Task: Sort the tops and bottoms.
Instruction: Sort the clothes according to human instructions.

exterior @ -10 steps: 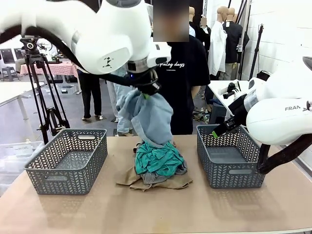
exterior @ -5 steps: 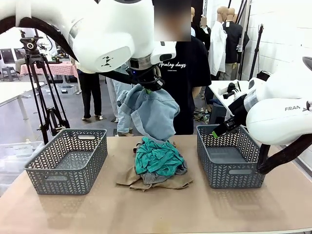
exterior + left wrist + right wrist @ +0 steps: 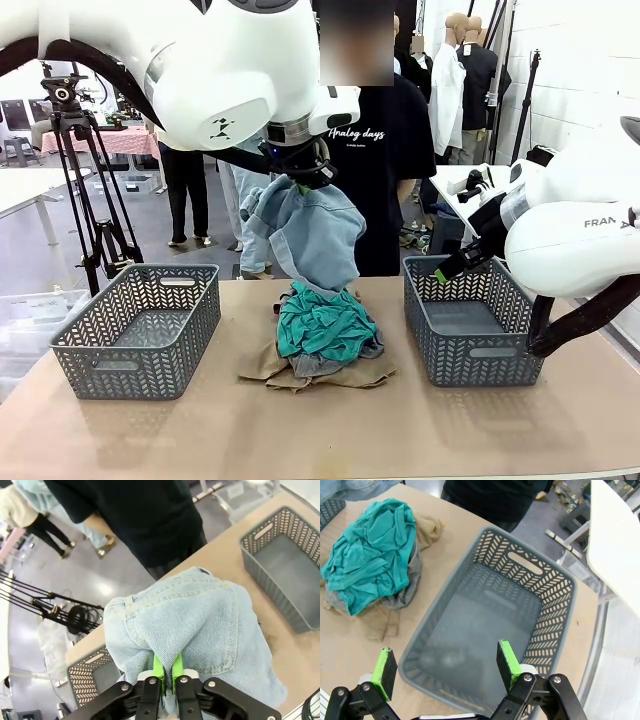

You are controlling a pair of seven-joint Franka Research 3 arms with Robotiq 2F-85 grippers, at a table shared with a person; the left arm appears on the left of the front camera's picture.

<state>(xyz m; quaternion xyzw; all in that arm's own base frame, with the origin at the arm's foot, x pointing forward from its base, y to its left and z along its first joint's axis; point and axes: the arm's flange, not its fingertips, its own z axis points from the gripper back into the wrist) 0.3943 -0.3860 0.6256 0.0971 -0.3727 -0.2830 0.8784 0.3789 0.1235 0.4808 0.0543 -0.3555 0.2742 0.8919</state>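
So the left gripper (image 3: 300, 180) is pinched tight on the light blue denim bottoms (image 3: 308, 235), holding them up over the middle of the table (image 3: 320, 440), with the lower end reaching down to the top of the pile. The pile itself has the teal top (image 3: 322, 322) lying over the grey top (image 3: 335, 363), and the khaki top (image 3: 300, 378) underneath pokes out at the edges. The right gripper (image 3: 444, 654) hovers over the near rim of the right basket (image 3: 555, 605), jaws spread wide with nothing between them. The left basket (image 3: 150, 365) sits well apart from the pile. There's bare tabletop on both sides of the pile and along the front edge.
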